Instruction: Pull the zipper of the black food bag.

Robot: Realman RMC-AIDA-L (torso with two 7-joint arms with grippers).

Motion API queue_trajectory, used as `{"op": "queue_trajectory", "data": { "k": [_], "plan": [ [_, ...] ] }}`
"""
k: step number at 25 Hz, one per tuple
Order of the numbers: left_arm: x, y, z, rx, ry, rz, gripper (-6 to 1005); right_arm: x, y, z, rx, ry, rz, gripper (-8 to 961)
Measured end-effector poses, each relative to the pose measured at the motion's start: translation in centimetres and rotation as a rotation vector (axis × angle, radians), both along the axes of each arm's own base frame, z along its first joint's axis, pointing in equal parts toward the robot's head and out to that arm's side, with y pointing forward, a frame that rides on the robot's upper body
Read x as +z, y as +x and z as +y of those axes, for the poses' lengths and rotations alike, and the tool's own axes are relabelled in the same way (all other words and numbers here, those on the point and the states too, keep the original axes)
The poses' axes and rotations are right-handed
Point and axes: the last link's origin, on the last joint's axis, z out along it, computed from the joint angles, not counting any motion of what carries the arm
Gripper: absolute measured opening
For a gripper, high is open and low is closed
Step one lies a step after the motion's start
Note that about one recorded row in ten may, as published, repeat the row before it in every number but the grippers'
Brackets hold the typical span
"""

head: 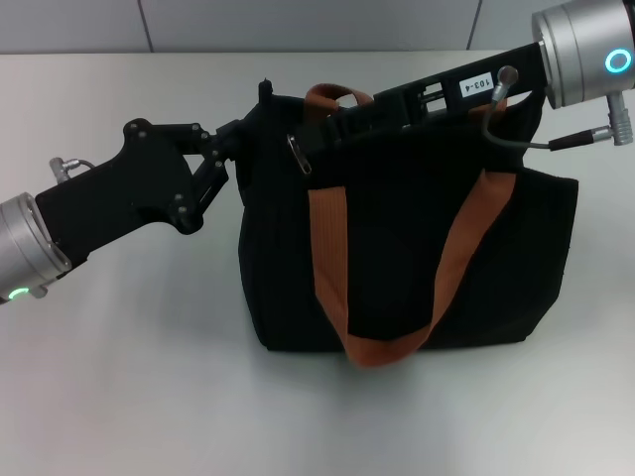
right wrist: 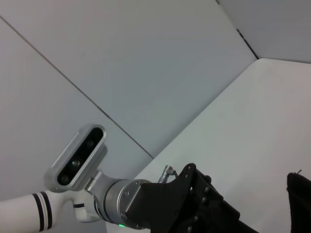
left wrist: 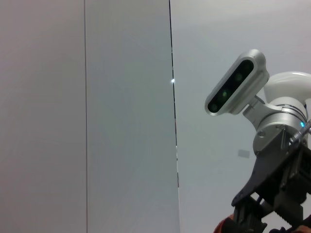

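The black food bag [head: 397,228] stands in the middle of the table, its orange-brown straps [head: 328,248] hanging down its front. The silver zipper pull [head: 298,154] hangs loose near the bag's top left end. My left gripper [head: 246,131] reaches in from the left and is shut on the bag's top left corner. My right gripper [head: 337,121] lies along the bag's top edge from the right, its tip just right of the zipper pull. The bag's corner [right wrist: 299,194] also shows in the right wrist view. The zip line is hidden under the right arm.
The bag stands on a white table [head: 129,377], with bare surface in front and to the left. A grey panelled wall [head: 298,25] runs behind. The right arm's cable [head: 516,134] loops over the bag's top right.
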Motion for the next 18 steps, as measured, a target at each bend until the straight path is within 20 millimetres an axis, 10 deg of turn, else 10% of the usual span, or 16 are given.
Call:
{"op": "queue_trajectory", "data": {
  "k": [18],
  "plan": [
    [-0.05, 0.37, 0.52, 0.002, -0.006, 0.001, 17, -0.94, -0.26, -0.22, 0.002, -0.029, -0.046, 462]
  ]
}}
